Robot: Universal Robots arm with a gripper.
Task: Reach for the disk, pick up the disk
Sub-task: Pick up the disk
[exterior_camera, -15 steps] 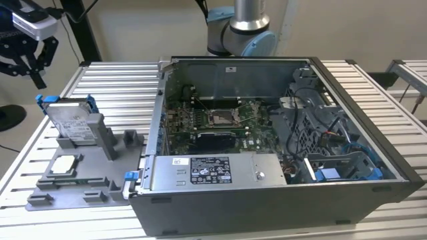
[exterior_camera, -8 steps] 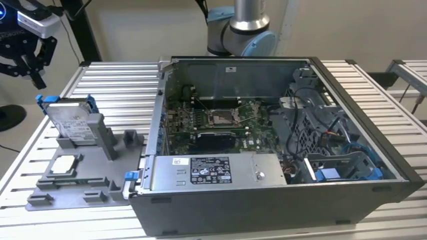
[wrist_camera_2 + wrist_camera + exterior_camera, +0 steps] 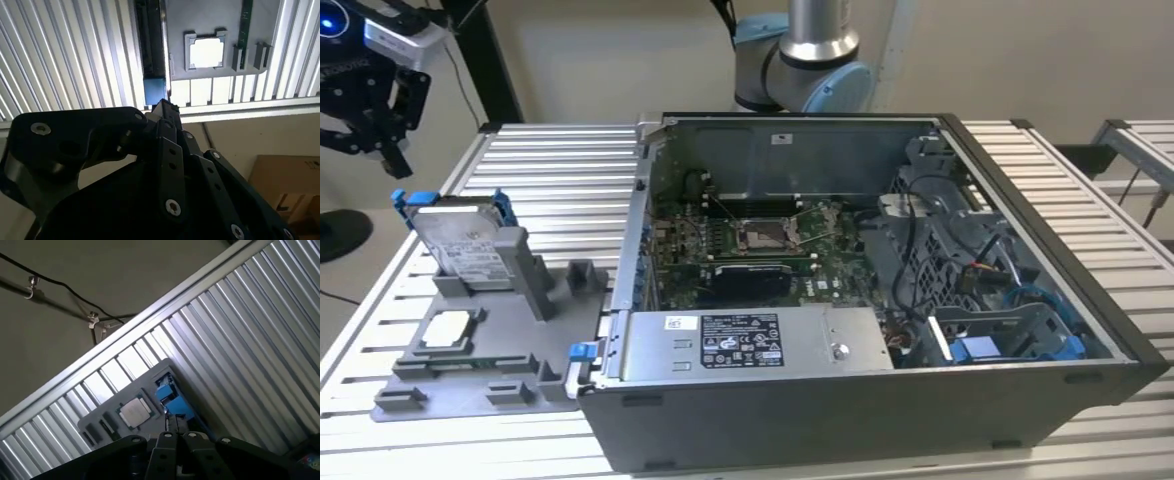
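The disk (image 3: 464,245) is a silver-grey drive with a white label in a bright blue carrier. It stands tilted on its edge in a grey holder (image 3: 520,330) at the exterior view's left. My gripper (image 3: 371,150) hangs in the air just above its blue end at that view's left, a small gap from it, fingers closed and empty. In both wrist views I look down past the black gripper (image 3: 165,106) (image 3: 171,422) onto the blue end of the disk (image 3: 154,90) (image 3: 172,395) seen edge-on.
A small square silver chip (image 3: 447,328) (image 3: 206,52) (image 3: 135,412) lies flat in the holder beside the disk. An open computer case (image 3: 881,290) with its mainboard fills the middle and right of the slatted metal table (image 3: 547,170). The arm's base (image 3: 807,70) stands behind the case.
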